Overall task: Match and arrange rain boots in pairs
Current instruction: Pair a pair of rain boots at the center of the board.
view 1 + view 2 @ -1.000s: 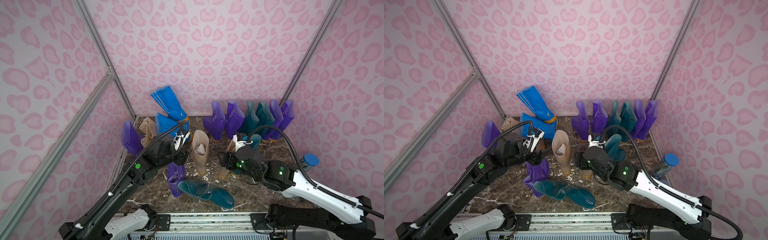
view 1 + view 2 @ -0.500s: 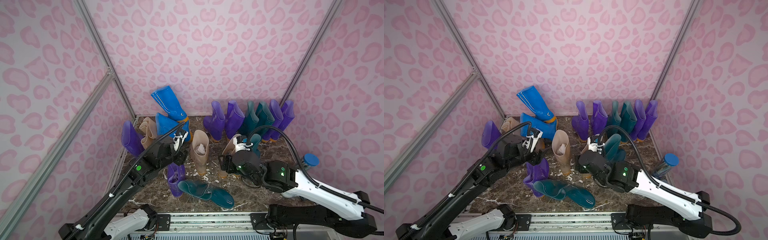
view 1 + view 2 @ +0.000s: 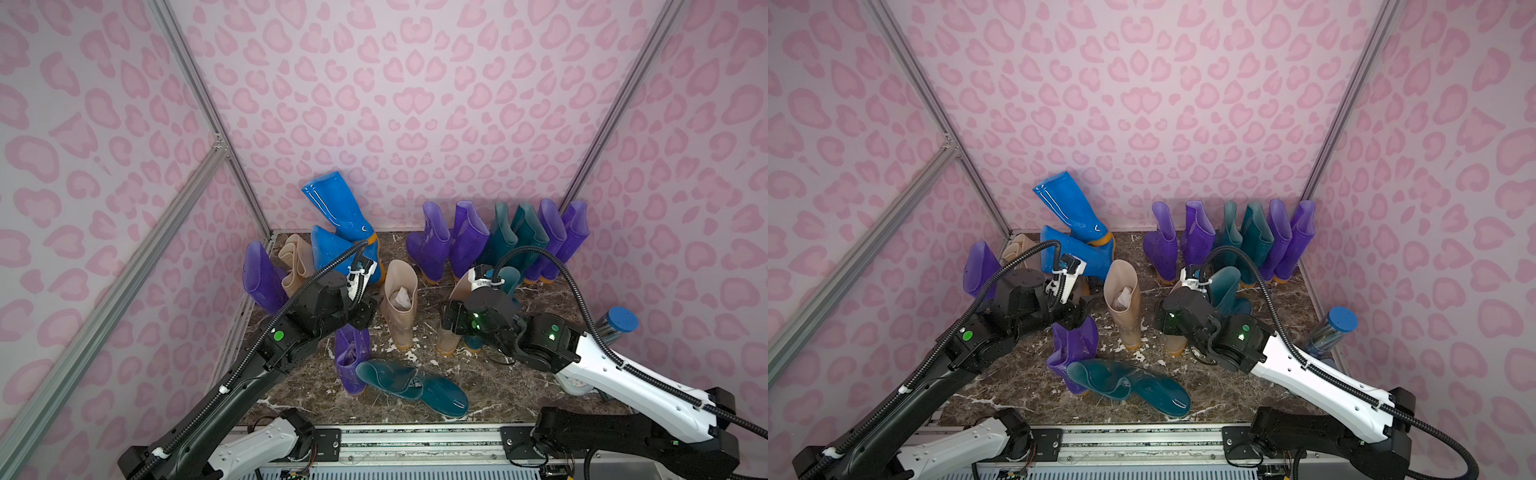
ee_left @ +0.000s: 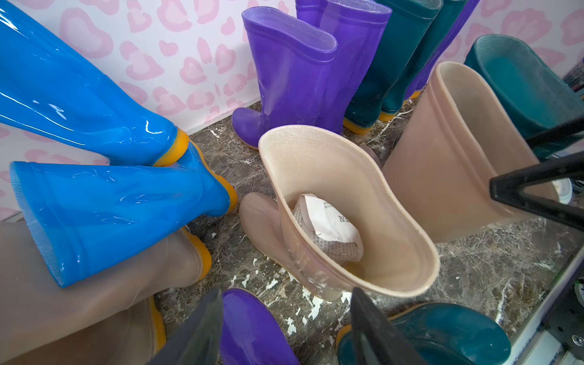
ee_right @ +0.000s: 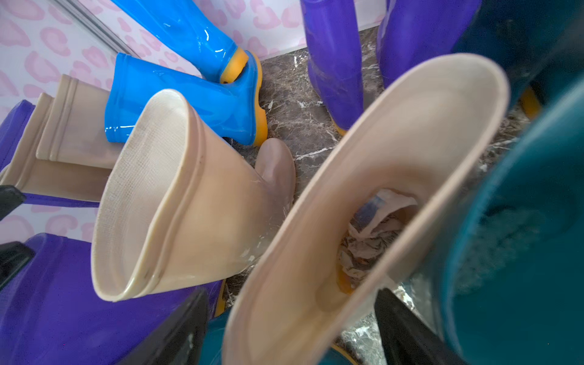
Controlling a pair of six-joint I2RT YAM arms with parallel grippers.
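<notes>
Right claw (image 5: 290,295) wider now — beige boot (image 5: 395,151) glossy, paper-stuffed, orange-soled.

The right gripper (image 5: 290,292) spreads its jaws wider around the rim of the beige boot (image 5: 410,142), and a sliver of gap shows beside one finger (image 5: 186,325). Its wrist (image 3: 486,303), a touch lower half a second ago, is back up at its earlier height.

I record a row of boots (image 3: 467,239) right of centre, a paper-stuffed boot (image 3: 400,307) mid-frame, a fallen boot (image 3: 415,386) below it.
</notes>
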